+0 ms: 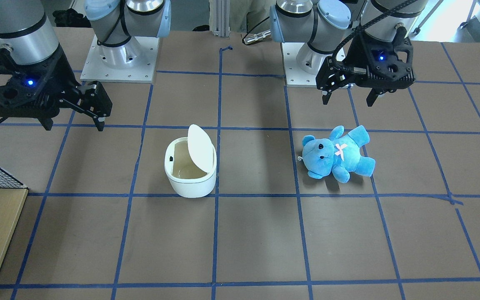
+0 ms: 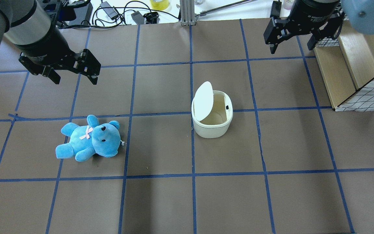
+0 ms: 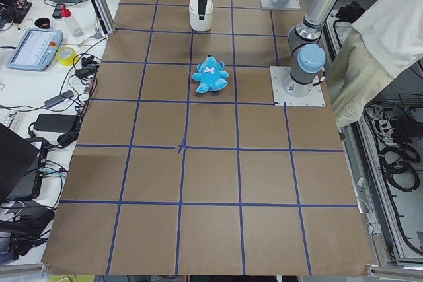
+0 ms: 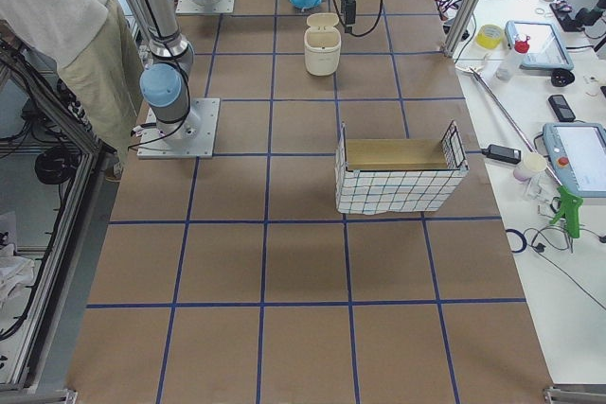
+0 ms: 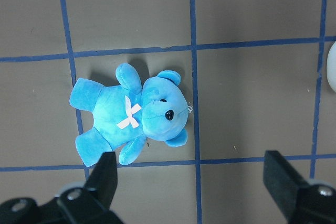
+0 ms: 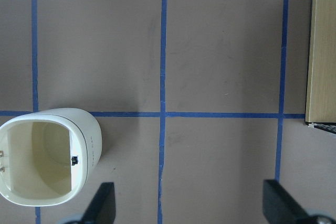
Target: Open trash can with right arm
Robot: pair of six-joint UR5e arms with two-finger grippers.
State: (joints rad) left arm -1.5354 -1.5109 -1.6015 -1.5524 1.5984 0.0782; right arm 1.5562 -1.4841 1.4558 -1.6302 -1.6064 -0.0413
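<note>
Front view: the trash can [image 1: 191,177] stands upright left of centre, mouth up, lid [image 1: 200,146] tipped up on its right rim. The right claw [image 1: 74,124] hangs far left, spread, empty. Overhead: the near-square can's hinge-to-latch line runs left-right. The left claw [image 2: 75,80], also spread, hangs beyond the teddy bear [image 2: 89,143].

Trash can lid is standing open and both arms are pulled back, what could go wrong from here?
The lid stands almost upright on the trash can with nothing holding it, so a knock might drop it shut. The can sits loose on the table, so a sweep by the open right pincer could slide or tip it. That pincer also hangs near the wire-sided box, which it may clip when moving.
</note>
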